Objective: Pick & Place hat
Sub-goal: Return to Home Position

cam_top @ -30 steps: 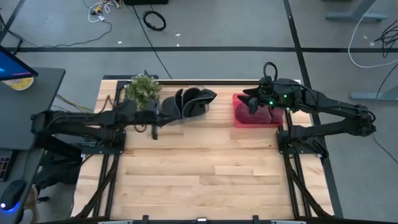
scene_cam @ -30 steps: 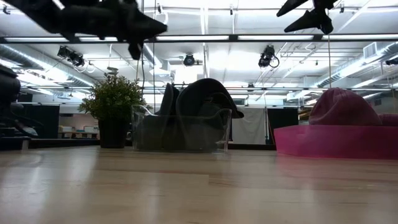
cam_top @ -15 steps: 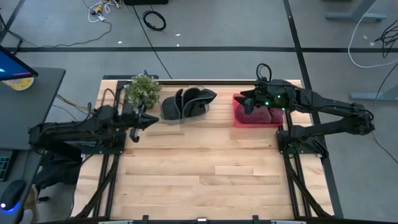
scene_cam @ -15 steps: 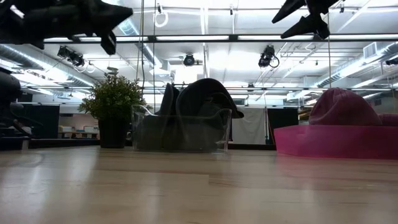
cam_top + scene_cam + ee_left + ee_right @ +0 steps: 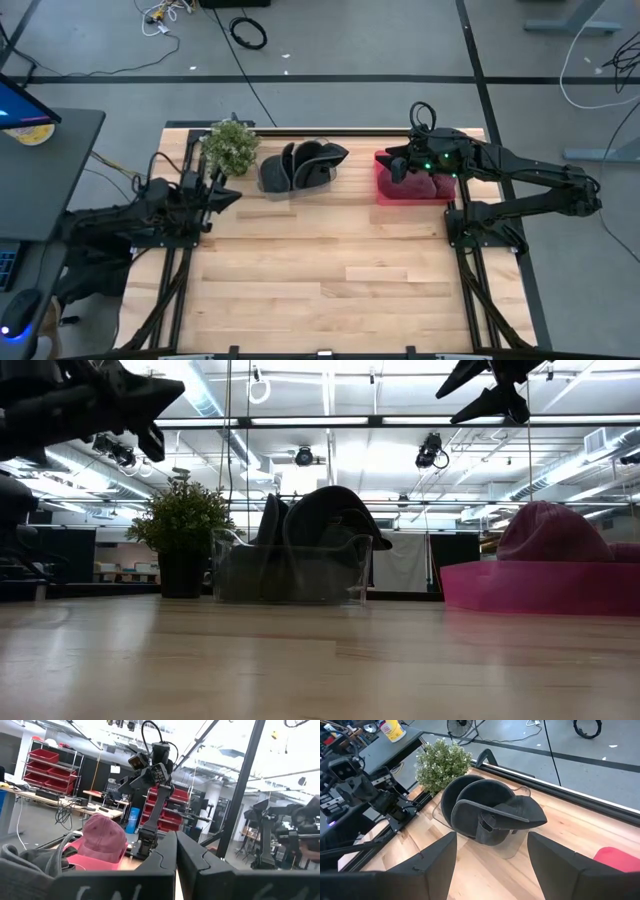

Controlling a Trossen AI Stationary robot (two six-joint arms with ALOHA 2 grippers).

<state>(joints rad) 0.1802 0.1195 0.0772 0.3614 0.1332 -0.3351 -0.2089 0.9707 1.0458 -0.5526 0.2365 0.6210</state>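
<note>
Taking the table from above as your clock face, your left gripper [image 5: 226, 195] sits near 10 o'clock, over the table's [image 5: 320, 270] left edge, raised off the wood. Its fingers [image 5: 162, 862] are pressed together with nothing between them.

Just past it towards 11 o'clock stands the potted plant [image 5: 230, 143], upright and close beside the transparent bin [image 5: 232, 575]. You will find the task's things in that bin, which stands on the wood at 12 o'clock against the far edge. The black caps [image 5: 485, 812] stand on edge in it, nested crown against crown. Their tops rise above the rim and one brim juts out over the wall on the 3 o'clock side. At least two crowns show; you cannot count them more exactly than that. No cap lies on the bare table.

At about 1 o'clock, apart from the clear bin, is the pink bin [image 5: 540, 588]. It is low-walled and holds pink caps [image 5: 550, 530], one crown up and rising well above its rim.

Your right gripper [image 5: 393, 168] hangs in the air above the 9 o'clock end of that pink bin, high over the table in the low view. Its fingers [image 5: 427, 865] are partly open and carry nothing, and they point towards the clear bin and the plant.
</note>
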